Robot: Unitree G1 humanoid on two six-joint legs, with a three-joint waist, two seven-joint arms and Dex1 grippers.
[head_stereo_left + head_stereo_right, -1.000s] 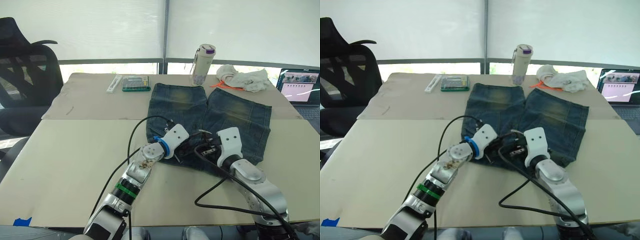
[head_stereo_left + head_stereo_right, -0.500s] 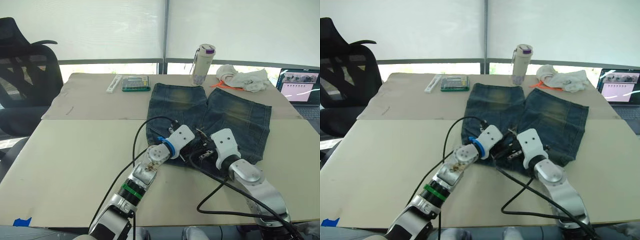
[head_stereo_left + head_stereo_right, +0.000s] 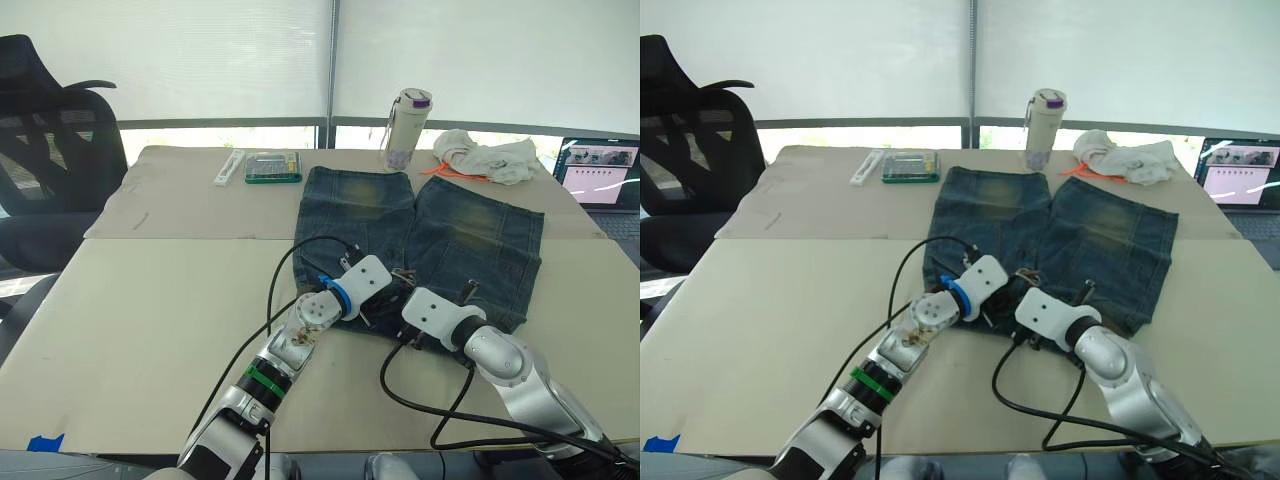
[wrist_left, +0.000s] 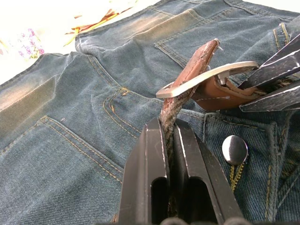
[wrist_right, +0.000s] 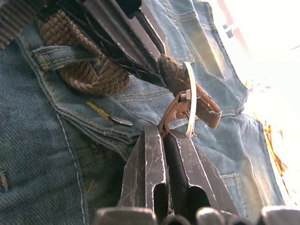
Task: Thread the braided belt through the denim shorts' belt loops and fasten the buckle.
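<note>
Left gripper (image 4: 169, 129) is pinched shut on the braided belt (image 4: 167, 112), its two black fingers pressed flat against the woven strap just short of the buckle (image 4: 206, 77). Right gripper (image 5: 164, 136) is closed as well, nipping the brown leather tab (image 5: 171, 112) at the buckle end, so the two grippers meet almost nose to nose over the shorts' (image 3: 470, 235) waistband, at the near edge of the denim. The buckle stands tilted up off the cloth between them, with the leather end poking through its frame. A metal button (image 4: 234, 150) sits on the waistband just beside the left gripper. In the right wrist view the braid runs under a belt loop (image 5: 61, 54) close by the left gripper's fingers.

Near the robot, the table (image 3: 130, 330) is bare on both sides of the arms, with open room to the left and along the front edge; black cables (image 3: 430, 400) loop across it by the right arm. The shorts lie flat, legs pointing away, their far hems close to a bottle (image 3: 405, 128). A crumpled cloth (image 3: 485, 155) lies to its right, and a green box (image 3: 272, 166) and a white stick (image 3: 228, 167) to its left, all well apart from the grippers. A laptop (image 3: 600, 172) sits at the far right edge and a black chair (image 3: 50, 150) stands past the far left corner.
</note>
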